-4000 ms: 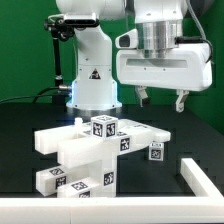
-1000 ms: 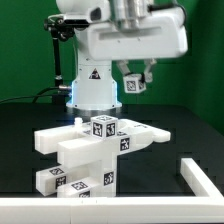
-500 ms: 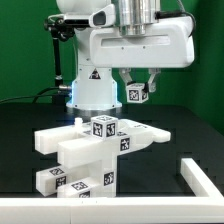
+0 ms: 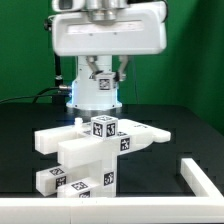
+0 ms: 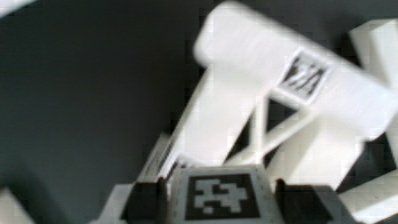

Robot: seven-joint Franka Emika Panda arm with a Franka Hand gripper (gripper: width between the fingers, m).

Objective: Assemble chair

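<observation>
Above the black surface (image 4: pixel 170 140), the gripper (image 4: pixel 103 72) hangs in the air, clamped on a small white tagged block (image 5: pixel 217 192). Below it on the surface sits the half-built white chair (image 4: pixel 95 150), near the white border rail (image 4: pixel 205 180) on the exterior view's right.

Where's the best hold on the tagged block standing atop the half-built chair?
Probably from straight above, pincer closing on the tagged block near its top: it stands proud of the chair panels, sides free. The pincer holds a small tagged piece.
</observation>
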